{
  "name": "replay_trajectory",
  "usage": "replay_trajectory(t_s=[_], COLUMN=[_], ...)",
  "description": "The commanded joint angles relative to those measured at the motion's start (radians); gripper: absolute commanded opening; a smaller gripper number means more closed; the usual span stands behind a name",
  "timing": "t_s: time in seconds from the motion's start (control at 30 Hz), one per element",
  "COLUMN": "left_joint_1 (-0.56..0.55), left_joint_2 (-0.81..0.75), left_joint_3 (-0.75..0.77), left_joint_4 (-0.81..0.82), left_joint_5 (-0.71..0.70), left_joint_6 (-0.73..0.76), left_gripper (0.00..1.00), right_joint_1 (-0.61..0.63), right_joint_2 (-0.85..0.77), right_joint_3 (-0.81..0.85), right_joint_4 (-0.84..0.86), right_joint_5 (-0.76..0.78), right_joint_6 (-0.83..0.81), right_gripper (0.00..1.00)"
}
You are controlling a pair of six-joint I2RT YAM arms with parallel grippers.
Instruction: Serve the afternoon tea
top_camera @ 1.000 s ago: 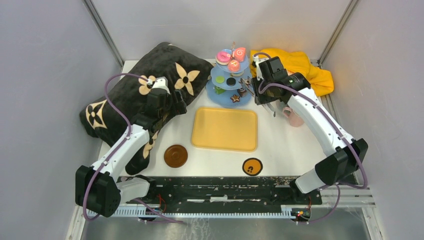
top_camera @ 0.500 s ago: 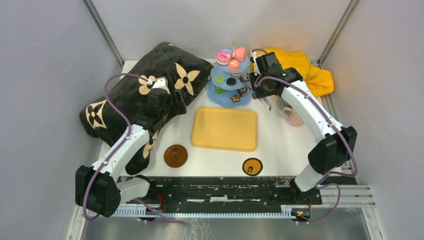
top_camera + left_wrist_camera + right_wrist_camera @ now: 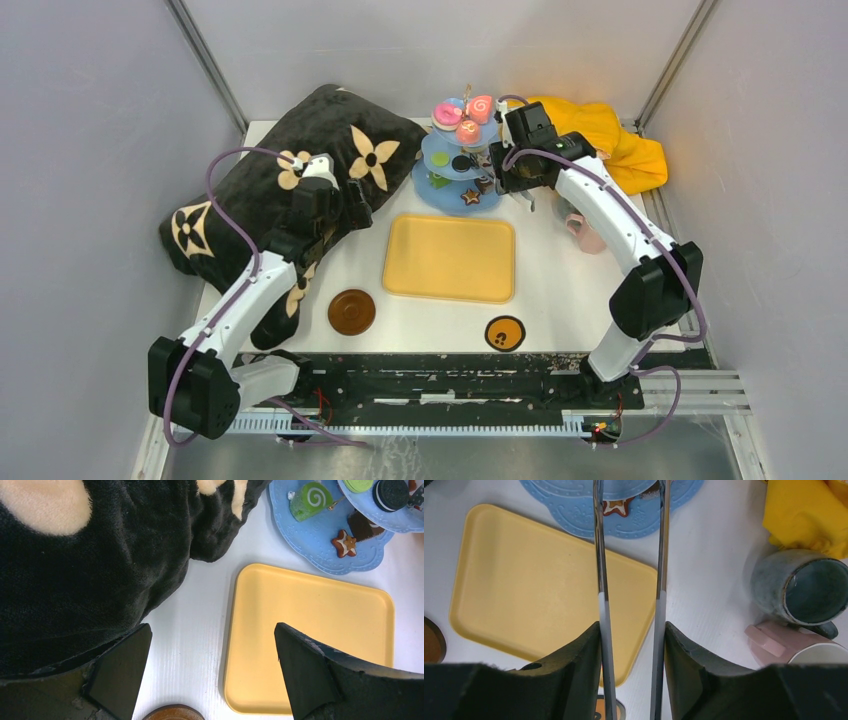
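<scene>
The light-blue three-tier stand point(image 3: 445, 195) stands at the back centre with pink swirl rolls point(image 3: 479, 107) on its top tier. A star biscuit point(image 3: 470, 196) and a chocolate lie on the bottom tier. My right gripper point(image 3: 497, 172) is shut on the metal tongs point(image 3: 600, 555), whose tips reach over the stand's right side point(image 3: 574, 512) near the star biscuit point(image 3: 616, 506); the tips are cut off at the frame's edge. My left gripper point(image 3: 211, 630) is open and empty above the table beside the yellow tray point(image 3: 310, 625). The grey mug point(image 3: 804, 585) and pink cup point(image 3: 794, 647) sit at the right.
A black pillow point(image 3: 280, 190) covers the left back of the table. A yellow cloth point(image 3: 610, 135) lies at the back right. The yellow tray point(image 3: 450, 257) lies in the middle. A brown coaster point(image 3: 352, 312) and a brown-and-orange coaster point(image 3: 505, 333) lie near the front edge.
My right arm has moved left and farther back, bringing the tongs up against the stand's right side. The left arm has not moved.
</scene>
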Motion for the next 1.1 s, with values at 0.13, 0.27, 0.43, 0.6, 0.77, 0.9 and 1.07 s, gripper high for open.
replay_trajectory(t_s=[0.13,0.27,0.43,0.6,0.77,0.9,1.07], left_joint_1=[0.006,0.006,0.006,0.006,0.006,0.007,0.006], left_joint_2=[-0.018,-0.017,-0.011,0.009,0.017,0.019,0.033], left_joint_3=[0.032,0.031,0.034,0.048,0.062,0.064,0.074], left_joint_4=[0.026,0.026,0.031,0.043,0.04,0.035,0.038], left_joint_5=[-0.016,-0.014,-0.004,0.015,0.025,0.02,0.032], left_joint_6=[-0.007,-0.008,-0.01,-0.011,-0.013,-0.004,-0.01], left_gripper=[1.0,1.0,1.0,1.0,1.0,1.0,1.0], right_joint_1=[-0.003,-0.003,-0.003,-0.003,-0.003,-0.002,-0.003], right_joint_2=[-0.039,-0.079,-0.153,-0.241,-0.334,-0.433,-0.506], right_joint_3=[0.039,0.019,-0.008,-0.075,-0.188,-0.332,-0.474], right_joint_4=[0.056,0.061,0.056,0.056,0.013,-0.006,-0.005], right_joint_5=[0.001,0.013,0.034,0.077,0.074,0.1,0.177], right_joint_6=[0.019,0.022,0.028,0.026,0.053,0.076,0.11], right_gripper=[0.51,0.5,0.49,0.41,0.23,0.15,0.1])
